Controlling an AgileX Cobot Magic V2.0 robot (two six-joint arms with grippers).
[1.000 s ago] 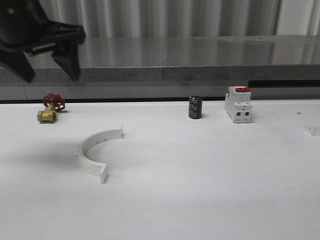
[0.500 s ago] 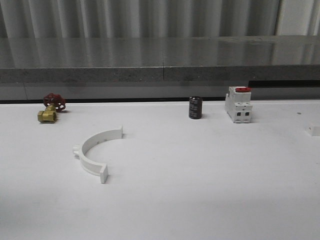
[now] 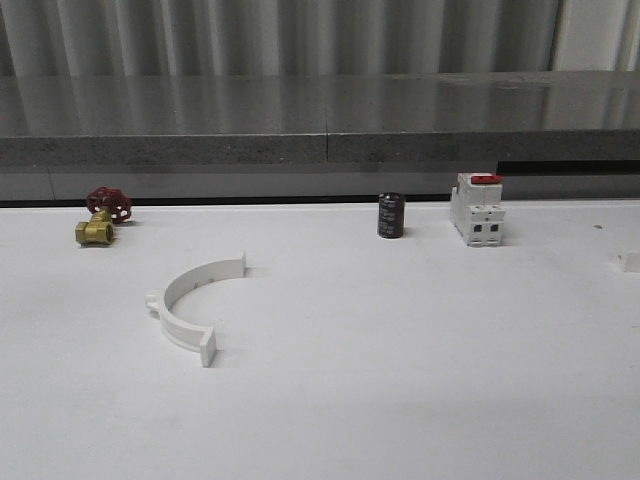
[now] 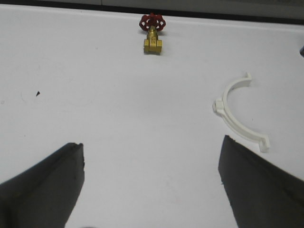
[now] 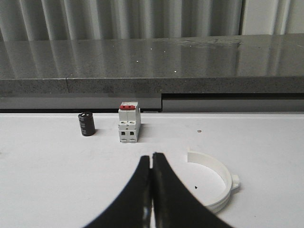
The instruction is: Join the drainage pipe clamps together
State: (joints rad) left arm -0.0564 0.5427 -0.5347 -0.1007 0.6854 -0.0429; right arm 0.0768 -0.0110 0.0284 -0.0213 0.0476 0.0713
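Observation:
One white half-ring drainage pipe clamp (image 3: 205, 273) lies flat on the left of the table, its open side facing right. In the left wrist view this clamp (image 4: 232, 124) sits beside the right finger. My left gripper (image 4: 151, 142) hangs open above bare table, holding nothing. A second white half-ring clamp (image 5: 206, 160) lies on the table just beside my right gripper (image 5: 152, 156), which is shut with nothing between its fingers. A small white piece (image 3: 628, 262) pokes in at the right edge of the front view.
A brass valve with a red handwheel (image 3: 100, 218) stands at the back left. A black cylinder (image 3: 390, 215) and a white breaker with a red switch (image 3: 476, 208) stand at the back middle. A grey ledge (image 3: 320, 120) runs behind the table.
Earlier the left gripper hung at the upper left of the front view; it has left that view. The clamp and other objects have not moved.

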